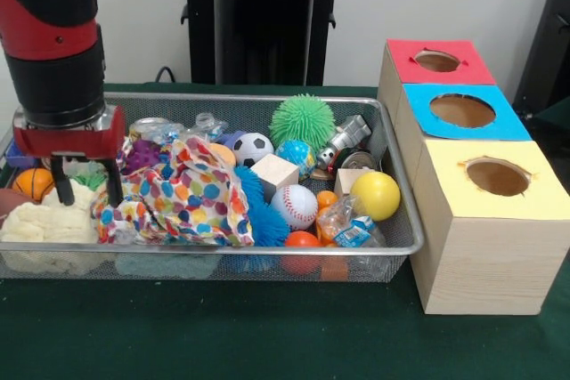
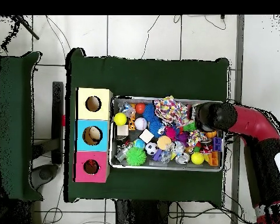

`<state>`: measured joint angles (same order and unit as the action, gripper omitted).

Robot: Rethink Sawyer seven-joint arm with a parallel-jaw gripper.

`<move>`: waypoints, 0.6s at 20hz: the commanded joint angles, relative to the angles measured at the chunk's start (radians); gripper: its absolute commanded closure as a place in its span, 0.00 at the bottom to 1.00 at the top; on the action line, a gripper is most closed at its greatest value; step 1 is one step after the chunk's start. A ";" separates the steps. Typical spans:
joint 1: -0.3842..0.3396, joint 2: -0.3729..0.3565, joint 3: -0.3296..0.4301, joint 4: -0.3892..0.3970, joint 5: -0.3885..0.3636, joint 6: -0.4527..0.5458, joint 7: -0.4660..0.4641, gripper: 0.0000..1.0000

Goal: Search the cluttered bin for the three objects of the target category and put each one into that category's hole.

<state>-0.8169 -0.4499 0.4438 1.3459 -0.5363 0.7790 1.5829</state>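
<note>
The wire-mesh bin [image 1: 223, 254] is full of clutter; it also shows in the overhead view [image 2: 165, 168]. My gripper [image 1: 86, 186] hangs at the bin's left end with its two black fingers open and empty, tips down among the clutter above a white fluffy cloth [image 1: 44, 220]. In the overhead view the arm's end [image 2: 215, 116] covers the gripper. No plush animal shows clearly; they are hidden or out of view. A small orange basketball with dark lines [image 1: 34, 182] lies left of the gripper. The red-topped box's hole [image 1: 436, 60] [image 2: 91, 167] is beyond the bin's other end.
A spotted cloth [image 1: 196, 193] lies right of the gripper. A green spiky ball [image 1: 303, 122], soccer ball [image 1: 253, 148], baseball [image 1: 294, 206], wooden cube [image 1: 274, 171] and yellow ball [image 1: 375, 195] fill the right half. The blue-topped [image 1: 461, 110] box adjoins the red one, and the yellow-topped box adjoins the blue one.
</note>
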 commanded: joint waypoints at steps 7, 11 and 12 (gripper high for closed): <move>-0.019 0.128 0.036 0.102 -0.099 -0.137 -0.126 0.00; 0.027 0.116 -0.015 0.176 -0.100 -0.221 0.033 0.00; 0.044 0.109 -0.031 0.191 -0.095 -0.236 0.074 0.00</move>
<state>-0.8361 -0.3881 0.4334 1.3634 -0.5757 0.6530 1.5829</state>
